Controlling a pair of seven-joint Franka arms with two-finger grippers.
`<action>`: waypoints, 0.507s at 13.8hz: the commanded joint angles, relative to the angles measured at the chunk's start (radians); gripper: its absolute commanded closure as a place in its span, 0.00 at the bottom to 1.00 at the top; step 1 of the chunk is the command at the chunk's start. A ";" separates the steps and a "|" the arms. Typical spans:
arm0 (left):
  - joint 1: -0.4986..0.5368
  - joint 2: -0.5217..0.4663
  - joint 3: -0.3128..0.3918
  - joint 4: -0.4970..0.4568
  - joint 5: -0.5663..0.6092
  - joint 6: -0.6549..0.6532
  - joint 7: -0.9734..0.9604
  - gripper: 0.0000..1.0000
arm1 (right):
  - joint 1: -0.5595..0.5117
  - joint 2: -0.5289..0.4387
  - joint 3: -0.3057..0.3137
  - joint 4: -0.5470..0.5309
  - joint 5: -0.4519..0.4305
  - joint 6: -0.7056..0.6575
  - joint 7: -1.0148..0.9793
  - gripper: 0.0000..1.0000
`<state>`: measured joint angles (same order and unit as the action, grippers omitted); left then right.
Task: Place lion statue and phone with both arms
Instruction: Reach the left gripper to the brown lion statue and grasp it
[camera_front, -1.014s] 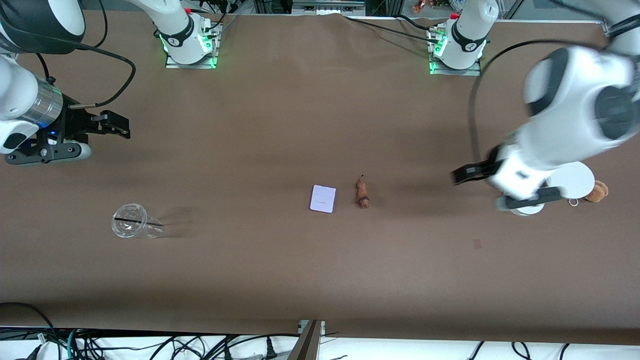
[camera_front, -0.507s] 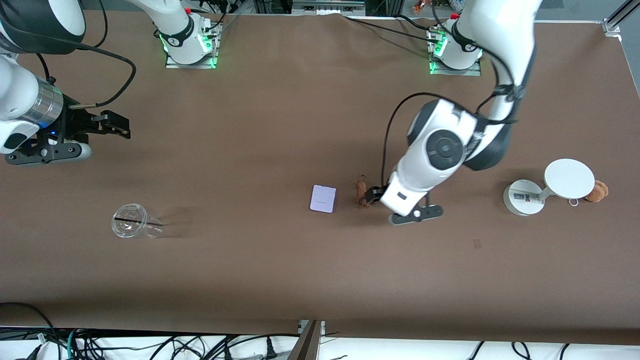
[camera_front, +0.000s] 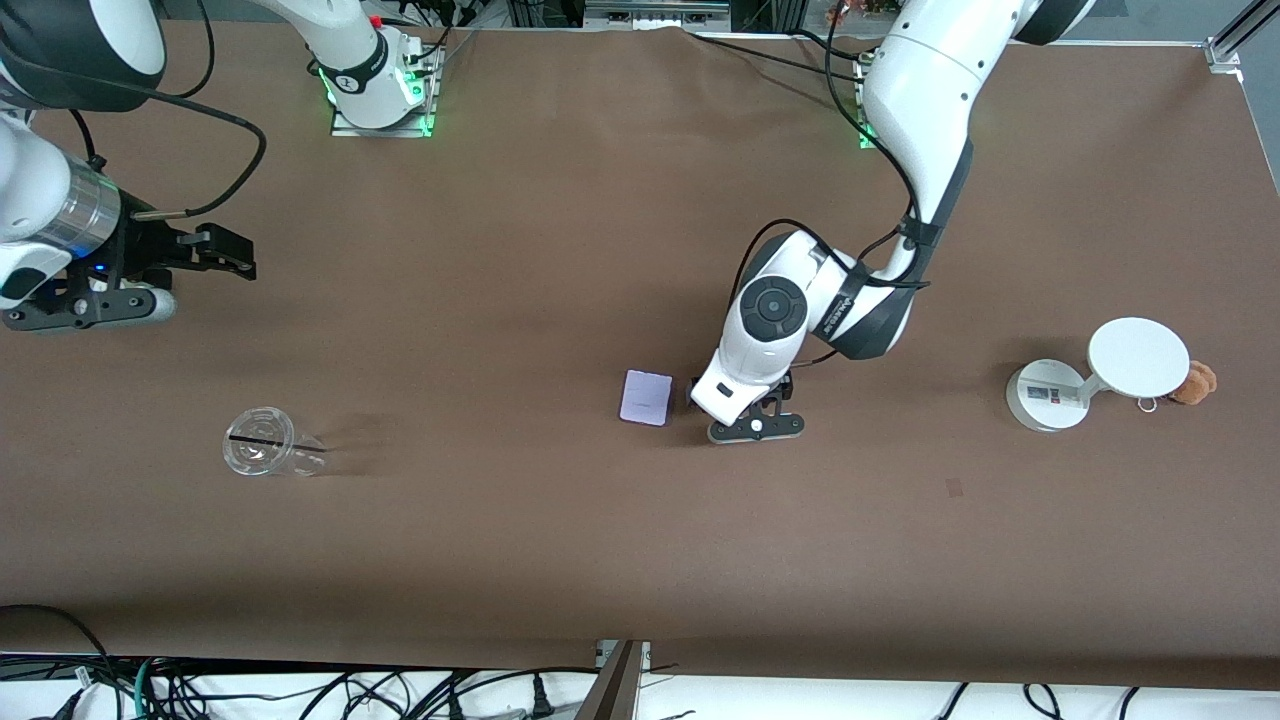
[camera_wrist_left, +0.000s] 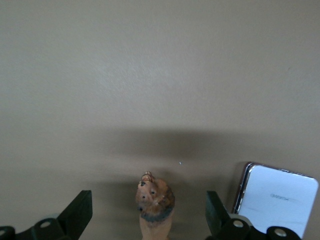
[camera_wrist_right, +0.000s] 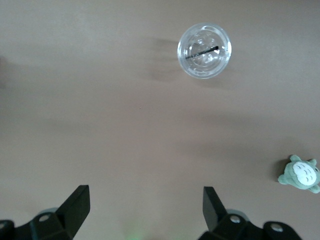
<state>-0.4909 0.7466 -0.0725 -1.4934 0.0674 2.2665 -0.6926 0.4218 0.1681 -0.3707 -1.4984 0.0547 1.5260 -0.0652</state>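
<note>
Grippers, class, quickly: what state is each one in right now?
Left gripper: open, over the lion statue, holding nothing.
Right gripper: open and empty, waiting at the right arm's end of the table.

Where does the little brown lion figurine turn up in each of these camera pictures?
Front view: the lion statue is hidden under the left gripper, beside the phone at mid-table.
Left wrist view: the lion statue lies on the table between the gripper's open fingers, untouched.
Right wrist view: not in it.
Shared landmark: the phone, beside the lion.
</note>
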 joint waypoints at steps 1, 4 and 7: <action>-0.021 -0.010 0.014 -0.050 0.025 0.054 -0.021 0.00 | 0.000 -0.004 -0.008 0.003 0.010 0.006 -0.015 0.00; -0.028 0.003 0.014 -0.053 0.026 0.068 -0.036 0.00 | 0.003 -0.004 -0.007 0.007 0.008 0.006 -0.008 0.00; -0.035 0.005 0.014 -0.068 0.026 0.070 -0.044 0.23 | 0.009 0.014 -0.004 0.007 -0.003 0.008 -0.015 0.00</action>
<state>-0.5098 0.7579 -0.0718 -1.5434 0.0680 2.3184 -0.7076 0.4253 0.1691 -0.3742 -1.4979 0.0545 1.5304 -0.0653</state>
